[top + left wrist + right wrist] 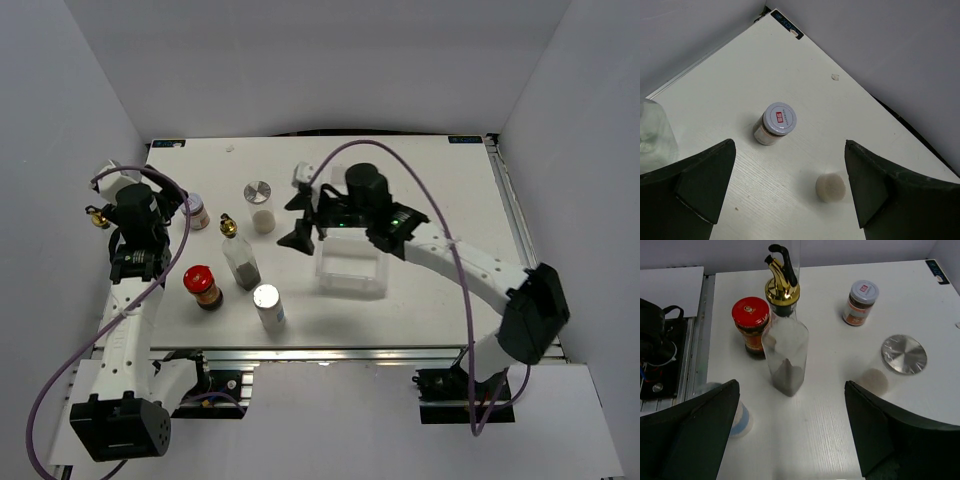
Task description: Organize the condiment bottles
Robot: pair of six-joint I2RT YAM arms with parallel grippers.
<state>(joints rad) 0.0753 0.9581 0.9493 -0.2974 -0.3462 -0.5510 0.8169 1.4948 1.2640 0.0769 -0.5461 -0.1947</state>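
Left gripper (789, 165) and right gripper (790, 390) spread wide, nothing grasped. White-lidded jar (776, 122) seen ahead of left gripper, at 10 o'clock of tabletop (420, 180). Pourer bottle (785, 347) framed by right gripper. Red-capped jar (203, 287) placed at bottle's 8 o'clock, top view.

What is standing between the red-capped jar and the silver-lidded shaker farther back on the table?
A tall glass bottle with a gold pourer top stands between the red-capped jar and that shaker, clearest in the top view.

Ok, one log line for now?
left end effector: open, facing white-lidded jar | right end effector: open, facing gold-top bottle | tray: holds nothing
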